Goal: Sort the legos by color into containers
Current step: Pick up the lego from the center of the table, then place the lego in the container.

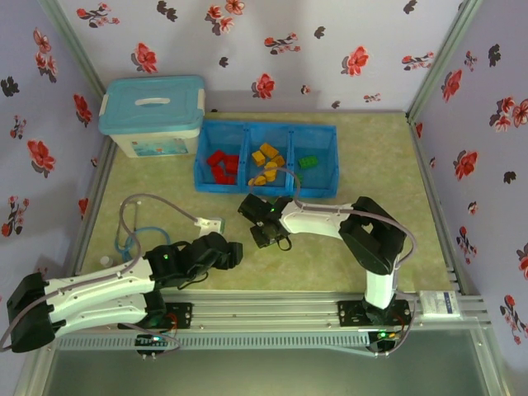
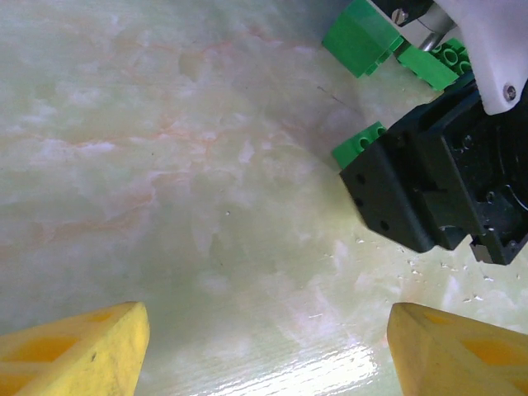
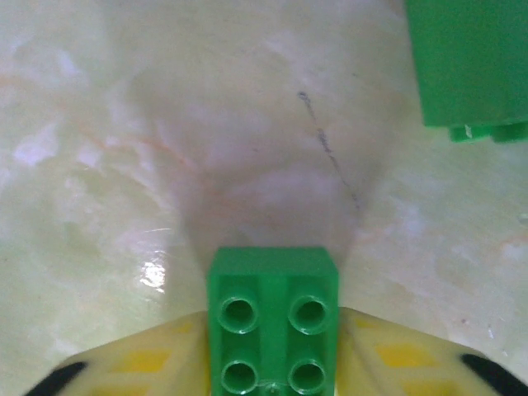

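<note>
A green lego (image 3: 272, 318) with four round studs sits squeezed between the yellow fingers of my right gripper (image 3: 272, 363), just above the table. Another green lego (image 3: 470, 66) lies ahead of it to the right. In the top view my right gripper (image 1: 262, 223) is low over the table, in front of the blue tray (image 1: 266, 125). The tray's containers hold red legos (image 1: 221, 165) on the left, yellow ones (image 1: 267, 163) in the middle and green ones (image 1: 308, 162) on the right. My left gripper (image 2: 268, 346) stands open over bare table, with green legos (image 2: 363, 37) and the right gripper's black body (image 2: 437, 181) ahead.
A white storage box with a teal lid (image 1: 153, 115) stands at the back left beside the tray. A grey cable with a white connector (image 1: 210, 222) loops over the table left of the right gripper. Floral walls close in the table on three sides.
</note>
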